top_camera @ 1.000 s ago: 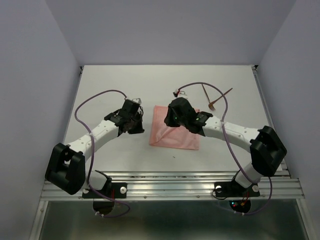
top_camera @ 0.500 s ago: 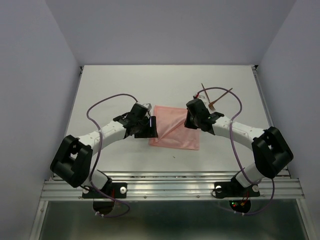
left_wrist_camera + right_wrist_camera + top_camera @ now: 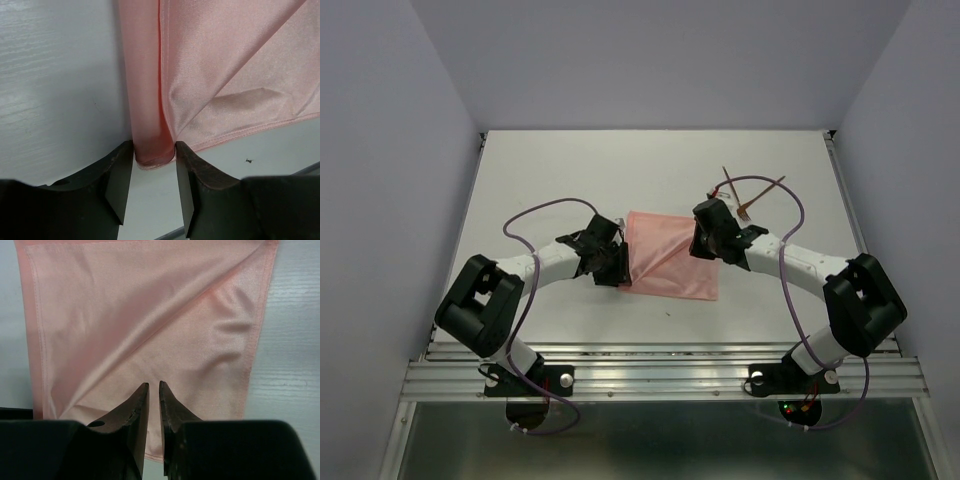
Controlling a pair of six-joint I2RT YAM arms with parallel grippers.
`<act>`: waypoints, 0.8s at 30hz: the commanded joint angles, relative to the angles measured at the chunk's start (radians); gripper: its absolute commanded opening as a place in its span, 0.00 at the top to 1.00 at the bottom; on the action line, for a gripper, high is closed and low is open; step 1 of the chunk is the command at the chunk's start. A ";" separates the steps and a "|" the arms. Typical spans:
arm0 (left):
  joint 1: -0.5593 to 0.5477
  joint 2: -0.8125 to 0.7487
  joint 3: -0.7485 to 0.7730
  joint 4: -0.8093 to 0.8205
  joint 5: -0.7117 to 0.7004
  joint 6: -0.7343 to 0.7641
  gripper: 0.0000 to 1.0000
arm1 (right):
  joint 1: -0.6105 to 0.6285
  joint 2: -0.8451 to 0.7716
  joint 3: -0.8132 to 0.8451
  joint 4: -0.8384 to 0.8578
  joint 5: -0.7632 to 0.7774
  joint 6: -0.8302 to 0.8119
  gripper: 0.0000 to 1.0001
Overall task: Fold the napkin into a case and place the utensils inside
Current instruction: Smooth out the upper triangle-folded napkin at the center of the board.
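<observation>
The napkin is spread on the counter, and a diagonal fold is seen across it. Its left edge is doubled into a narrow fold, which the fingers of the left gripper are closing around. The right gripper is held over the napkin's right side, its fingers drawn almost together with nothing seen between them. The utensils are laid on the counter beyond the right gripper, apart from the napkin.

left arm, right arm: white links, black joints | cables: purple | fingers: black
</observation>
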 commanded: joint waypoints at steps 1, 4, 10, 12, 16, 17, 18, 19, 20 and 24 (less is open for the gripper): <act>-0.003 -0.020 -0.024 0.021 -0.022 -0.022 0.50 | 0.004 -0.034 -0.022 0.001 0.016 -0.002 0.80; -0.003 -0.025 -0.037 0.030 -0.020 -0.033 0.50 | 0.004 -0.036 -0.027 0.000 0.019 -0.004 0.80; -0.003 -0.020 -0.050 0.053 0.013 -0.037 0.77 | 0.004 -0.044 -0.032 -0.010 0.026 -0.005 0.80; -0.003 -0.023 -0.048 0.062 0.023 -0.045 0.87 | 0.004 -0.042 -0.032 -0.013 0.023 -0.010 0.80; -0.006 -0.039 -0.059 0.082 0.047 -0.073 1.00 | 0.004 -0.037 -0.033 -0.020 0.019 -0.014 0.80; -0.007 -0.043 -0.063 0.085 0.056 -0.080 1.00 | 0.004 -0.037 -0.033 -0.023 0.013 -0.014 0.80; -0.010 -0.048 -0.071 0.092 0.056 -0.095 1.00 | 0.004 -0.039 -0.036 -0.025 0.011 -0.014 0.80; -0.013 -0.059 -0.074 0.092 0.056 -0.106 1.00 | 0.004 -0.040 -0.038 -0.026 0.005 -0.014 0.80; -0.022 -0.065 -0.079 0.101 0.056 -0.119 1.00 | 0.004 -0.040 -0.039 -0.028 0.005 -0.017 0.80; -0.056 -0.091 -0.108 0.128 0.092 -0.180 0.74 | -0.005 -0.034 -0.053 -0.030 0.019 -0.027 0.80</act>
